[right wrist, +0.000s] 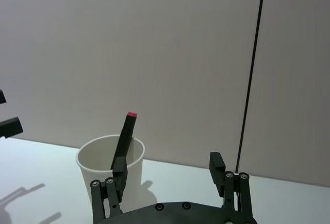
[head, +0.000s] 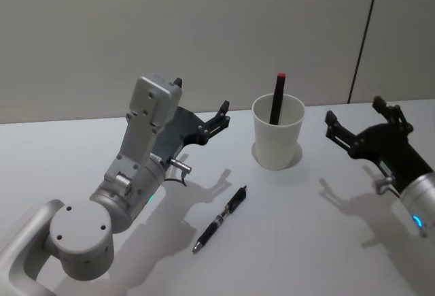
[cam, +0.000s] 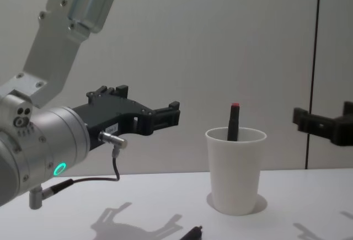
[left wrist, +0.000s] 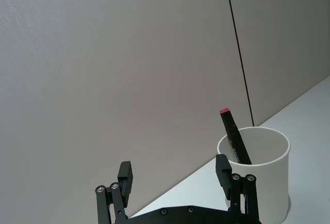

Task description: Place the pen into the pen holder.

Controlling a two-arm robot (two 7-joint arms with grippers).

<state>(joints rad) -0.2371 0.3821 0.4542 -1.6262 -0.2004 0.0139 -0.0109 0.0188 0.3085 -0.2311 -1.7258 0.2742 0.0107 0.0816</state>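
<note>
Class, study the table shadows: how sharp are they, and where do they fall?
Head view: soft-edged shadows of the left pincer and right pincer lie on the white table, one beside the pen; chest view: the left pincer's blurred shadow lies on the table below it; right wrist view: the paper cup casts a faint shadow.

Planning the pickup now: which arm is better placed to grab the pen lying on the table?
Probably left: the pen lies nearer the open left pincer, while the right pincer, also open, hovers farther off on the pen holder's other side.
</note>
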